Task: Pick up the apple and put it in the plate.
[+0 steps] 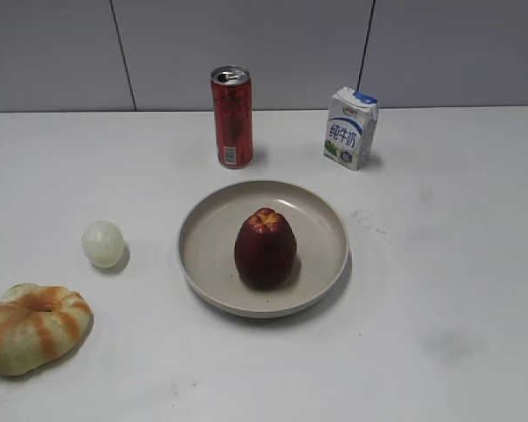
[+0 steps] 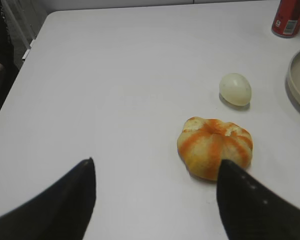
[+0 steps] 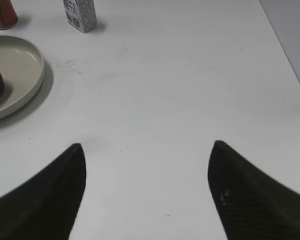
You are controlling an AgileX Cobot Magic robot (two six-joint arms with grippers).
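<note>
Wide apart and holding nothing, the left claw (image 2: 155,200) hangs above bare white table (image 1: 440,264), its two dark fingers (image 2: 60,205) framing a tan, orange-striped bread roll (image 2: 215,147) that lies just beyond the right finger. Likewise spread and empty, the right claw (image 3: 147,192) hovers over open tabletop, with the table's right edge running along the upper right of its wrist view. Neither arm shows in the exterior view.

At the centre of the table stands the apple (image 1: 265,248), dark red, slightly elongated, upright, its lumpy yellowish top facing up. It rests inside the plate (image 1: 326,220), a wide, shallow cream dish with a raised rim, a little toward the near side of the dish.

Left of the plate lies a small pale ball (image 1: 103,243), apart from the rim; the roll sits nearer the front left corner. Behind the plate stand a red drink can (image 1: 231,116) and a small white milk carton (image 1: 350,127), well apart from each other, near the grey wall (image 1: 246,44). Right of the plate the table lies open.
</note>
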